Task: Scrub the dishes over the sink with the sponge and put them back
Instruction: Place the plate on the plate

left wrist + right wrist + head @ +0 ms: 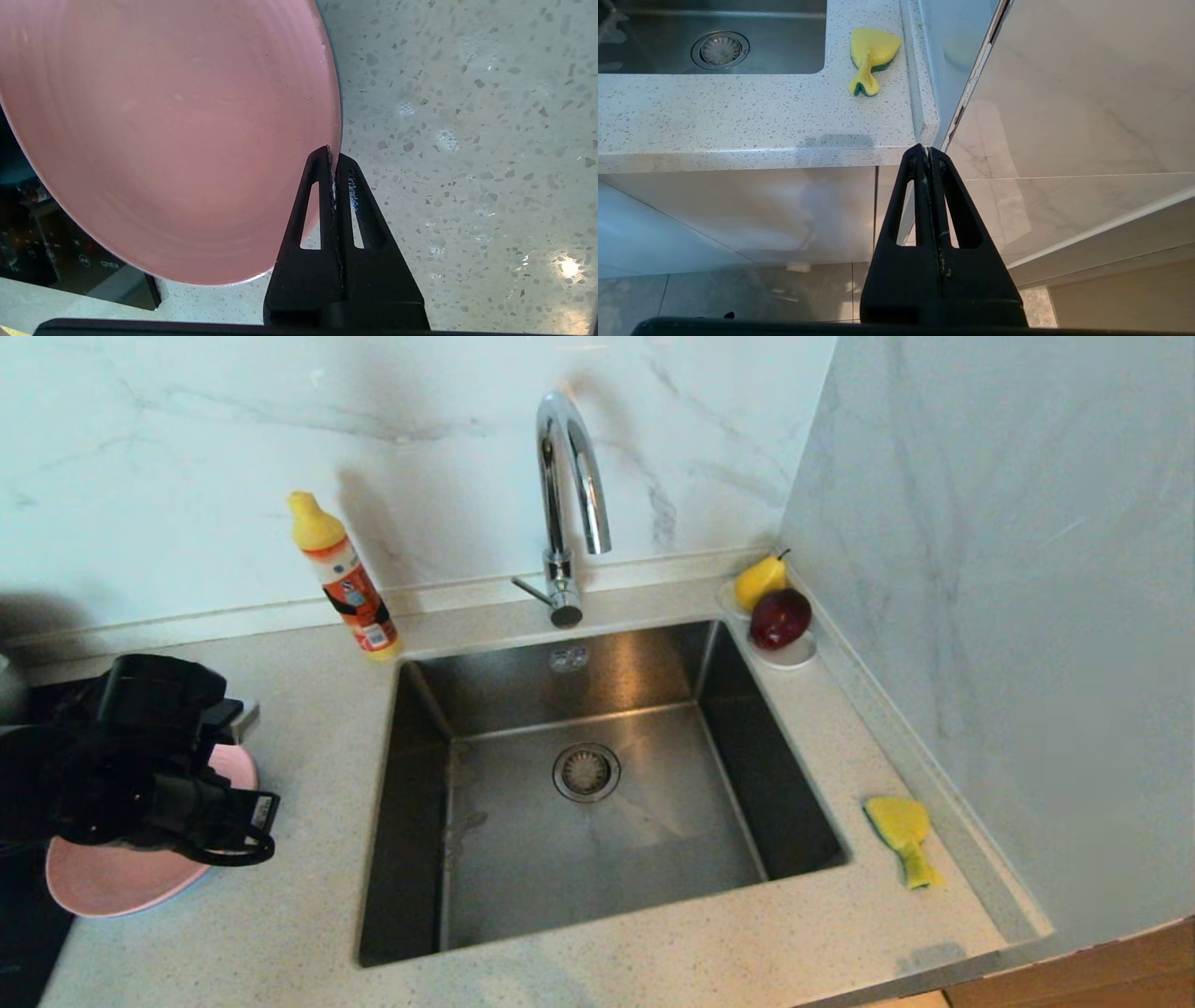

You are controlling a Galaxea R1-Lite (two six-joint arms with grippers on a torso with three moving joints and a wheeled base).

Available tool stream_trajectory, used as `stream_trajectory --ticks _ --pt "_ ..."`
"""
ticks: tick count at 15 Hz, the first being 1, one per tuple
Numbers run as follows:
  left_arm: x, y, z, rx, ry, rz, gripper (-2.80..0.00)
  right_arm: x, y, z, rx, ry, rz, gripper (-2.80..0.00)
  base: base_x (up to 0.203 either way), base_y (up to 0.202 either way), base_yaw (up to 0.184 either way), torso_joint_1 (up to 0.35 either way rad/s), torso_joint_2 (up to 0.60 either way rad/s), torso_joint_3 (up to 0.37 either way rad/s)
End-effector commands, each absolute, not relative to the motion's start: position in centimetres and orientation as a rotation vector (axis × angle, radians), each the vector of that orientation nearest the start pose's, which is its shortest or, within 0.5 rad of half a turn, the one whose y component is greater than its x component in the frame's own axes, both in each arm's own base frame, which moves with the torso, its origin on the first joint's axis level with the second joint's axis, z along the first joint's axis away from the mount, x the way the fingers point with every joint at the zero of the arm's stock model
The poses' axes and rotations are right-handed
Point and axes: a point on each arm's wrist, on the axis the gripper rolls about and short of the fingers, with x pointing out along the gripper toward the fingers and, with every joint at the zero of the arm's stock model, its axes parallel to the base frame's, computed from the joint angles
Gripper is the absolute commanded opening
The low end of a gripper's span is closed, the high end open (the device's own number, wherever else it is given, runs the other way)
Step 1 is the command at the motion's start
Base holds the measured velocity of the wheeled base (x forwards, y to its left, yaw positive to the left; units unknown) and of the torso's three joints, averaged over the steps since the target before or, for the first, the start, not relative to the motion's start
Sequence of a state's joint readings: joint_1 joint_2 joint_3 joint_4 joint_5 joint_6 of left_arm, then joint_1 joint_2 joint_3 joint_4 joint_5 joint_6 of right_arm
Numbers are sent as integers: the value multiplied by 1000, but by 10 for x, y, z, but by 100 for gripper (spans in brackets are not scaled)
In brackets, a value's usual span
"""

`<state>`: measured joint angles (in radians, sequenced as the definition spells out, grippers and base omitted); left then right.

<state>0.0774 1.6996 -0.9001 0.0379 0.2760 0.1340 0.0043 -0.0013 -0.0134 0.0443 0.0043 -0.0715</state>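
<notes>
My left gripper (332, 158) is pinched on the rim of the pink plate (163, 135), fingers pressed tight with only the thin edge between them. I judge the edge grip is chosen so the plate's face stays bare for scrubbing. In the head view the plate (121, 882) sits left of the sink (597, 784), over the counter (308, 915) and partly hidden under my arm; whether it is clear of the surface I cannot tell. The sponge (902, 826) lies on the counter strip right of the sink, near the wall, within reach of my other arm. My right gripper (928, 151) hangs pressed together and empty below the counter's front edge, parked. Setting the plate down beside the sink looks like the step in hand; a thin rim pinch could slip if the plate swings.
</notes>
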Motion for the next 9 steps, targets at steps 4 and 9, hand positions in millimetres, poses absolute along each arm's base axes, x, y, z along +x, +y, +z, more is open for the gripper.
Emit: stream_trajectory --ticks 4,9 --pt "285 33 162 175 782 307 0 -24 0 75 -72 27 10 -280 0 0 0 0 0 0" --pt "275 36 207 61 609 355 0 -24 0 75 -72 28 10 -280 0 0 0 0 0 0"
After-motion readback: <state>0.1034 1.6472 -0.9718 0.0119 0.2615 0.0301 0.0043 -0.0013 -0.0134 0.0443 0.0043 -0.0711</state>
